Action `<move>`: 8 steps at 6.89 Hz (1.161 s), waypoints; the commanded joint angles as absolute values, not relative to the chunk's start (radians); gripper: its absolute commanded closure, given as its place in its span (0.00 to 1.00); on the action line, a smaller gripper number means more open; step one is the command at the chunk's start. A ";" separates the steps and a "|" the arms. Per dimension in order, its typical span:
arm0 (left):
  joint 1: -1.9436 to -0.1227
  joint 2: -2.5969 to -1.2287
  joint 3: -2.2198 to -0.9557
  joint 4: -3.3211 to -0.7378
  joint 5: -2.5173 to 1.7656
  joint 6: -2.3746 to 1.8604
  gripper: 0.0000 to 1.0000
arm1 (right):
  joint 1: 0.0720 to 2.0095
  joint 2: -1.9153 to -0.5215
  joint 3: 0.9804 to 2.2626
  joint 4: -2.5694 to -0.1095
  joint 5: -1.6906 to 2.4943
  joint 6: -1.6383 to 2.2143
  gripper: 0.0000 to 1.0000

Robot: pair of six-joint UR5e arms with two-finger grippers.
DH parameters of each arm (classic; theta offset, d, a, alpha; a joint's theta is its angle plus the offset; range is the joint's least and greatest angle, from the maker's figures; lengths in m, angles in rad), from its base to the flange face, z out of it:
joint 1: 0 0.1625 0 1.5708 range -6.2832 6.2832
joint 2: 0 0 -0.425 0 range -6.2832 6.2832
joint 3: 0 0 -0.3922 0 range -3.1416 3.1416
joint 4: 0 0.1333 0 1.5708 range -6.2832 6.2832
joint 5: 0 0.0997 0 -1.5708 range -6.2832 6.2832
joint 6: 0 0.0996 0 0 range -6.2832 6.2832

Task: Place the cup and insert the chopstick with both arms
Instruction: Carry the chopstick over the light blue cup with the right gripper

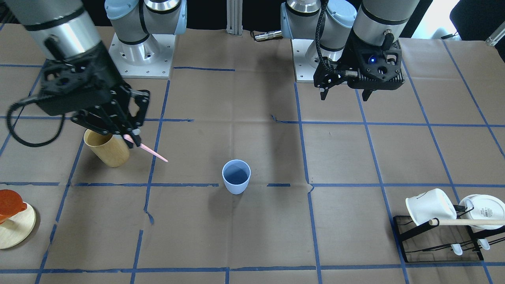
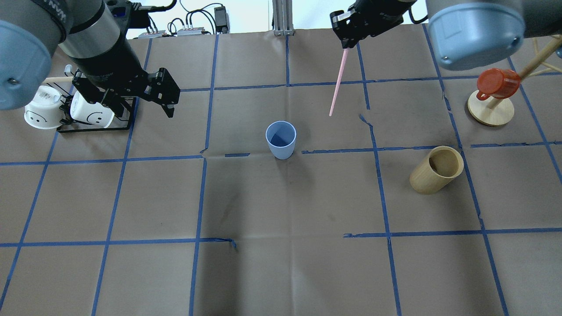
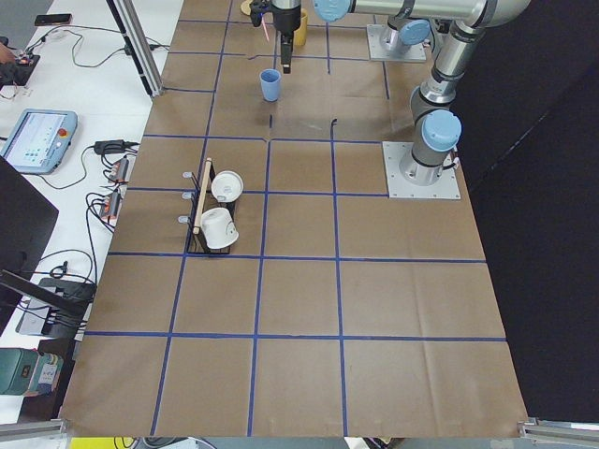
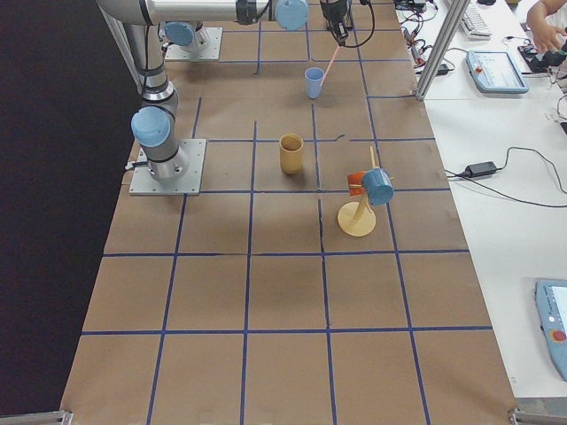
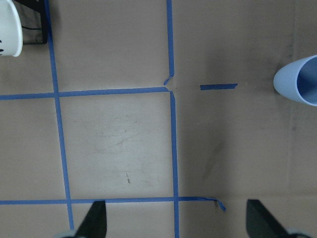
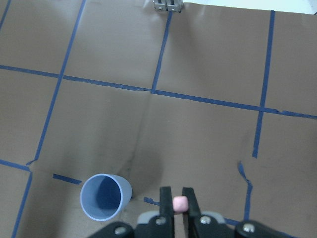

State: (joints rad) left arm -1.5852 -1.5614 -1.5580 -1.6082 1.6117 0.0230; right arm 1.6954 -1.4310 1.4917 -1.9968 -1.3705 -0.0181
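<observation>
The light-blue cup [image 2: 281, 139] stands upright and empty near the table's middle, and also shows in the front view [image 1: 236, 176]. My right gripper [image 2: 347, 43] is shut on the top end of a pale-pink chopstick [image 2: 337, 83], which hangs tilted above the table, beyond and to the right of the cup. In the right wrist view the fingers [image 6: 166, 197] pinch the pink end [image 6: 181, 203], with the cup [image 6: 103, 197] to their left. My left gripper [image 2: 140, 105] is open and empty, raised to the left of the cup; its wrist view shows the cup's rim [image 5: 302, 84] at the right edge.
A tan wooden cup [image 2: 437, 170] stands to the right of the blue cup. A red mug [image 2: 494, 83] hangs on a wooden stand [image 2: 491, 112] at the far right. A black rack [image 2: 94, 127] with white mugs [image 2: 44, 112] and a long wooden rod [image 1: 465, 222] is at the far left.
</observation>
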 commanded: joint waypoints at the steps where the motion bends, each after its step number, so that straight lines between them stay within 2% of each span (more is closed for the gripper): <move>1: -1.583 -1.562 -1.559 -1.608 1.609 0.025 0.00 | 1.776 -1.414 1.497 -2.020 -1.367 0.108 1.00; 6: -1.585 -1.560 -1.566 -1.612 1.603 0.023 0.00 | 1.867 -1.364 1.520 -2.118 -1.382 0.215 1.00; 8: -1.588 -1.559 -1.568 -1.611 1.603 0.018 0.00 | 1.868 -1.361 1.590 -2.240 -1.414 0.201 0.99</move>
